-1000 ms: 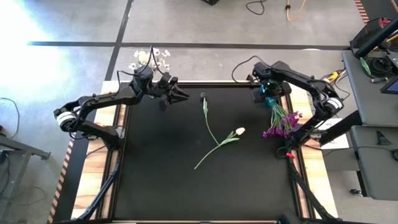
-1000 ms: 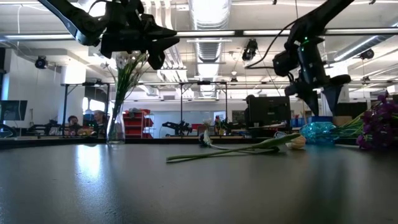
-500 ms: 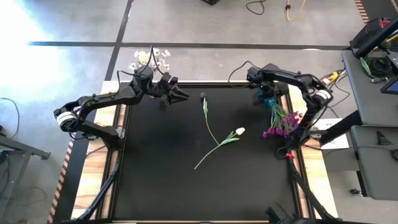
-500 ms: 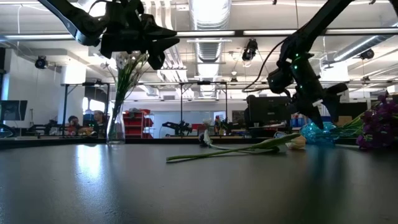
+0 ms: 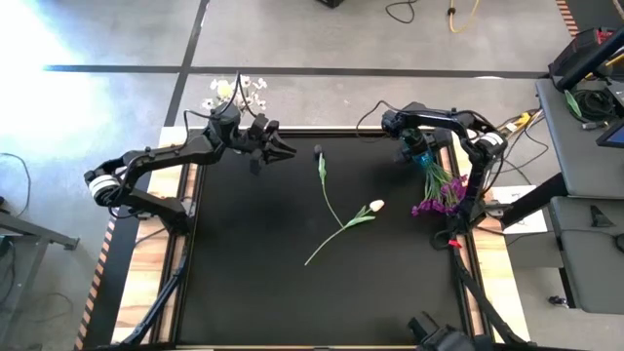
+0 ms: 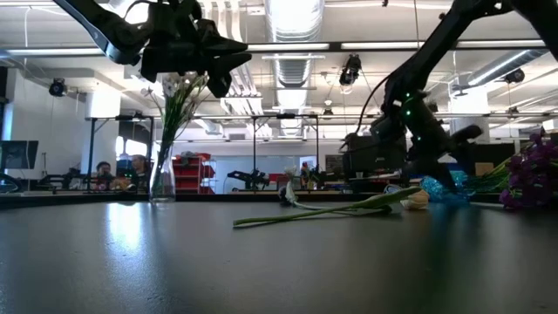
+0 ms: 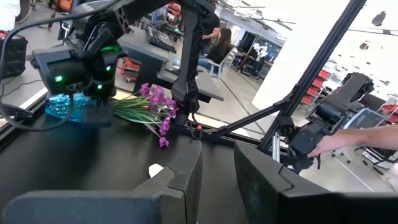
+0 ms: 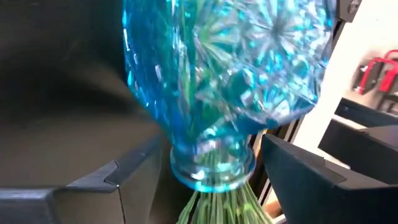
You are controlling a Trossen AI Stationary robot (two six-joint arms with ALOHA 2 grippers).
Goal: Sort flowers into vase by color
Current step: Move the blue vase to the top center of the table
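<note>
One blue vase (image 8: 230,81) lies tipped, purple sprays (image 5: 444,190) pointing toward front | right gripper (image 8: 205,177) fingers apart astride neck | left gripper (image 7: 214,165) parted

High view looks straight down on the black table (image 5: 253,253). Low view sits at tabletop height, facing the room. Right wrist view is pressed close to the blue vase (image 8: 224,81), at two o'clock overhead and also visible from the left wrist.

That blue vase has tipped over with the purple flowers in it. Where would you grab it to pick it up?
Probably at the narrow neck, from above. The blue vase lies on its side, its round cut-glass body looks wide and slippery, and the right gripper is open, straddling that neck where the green stems come out.
</note>
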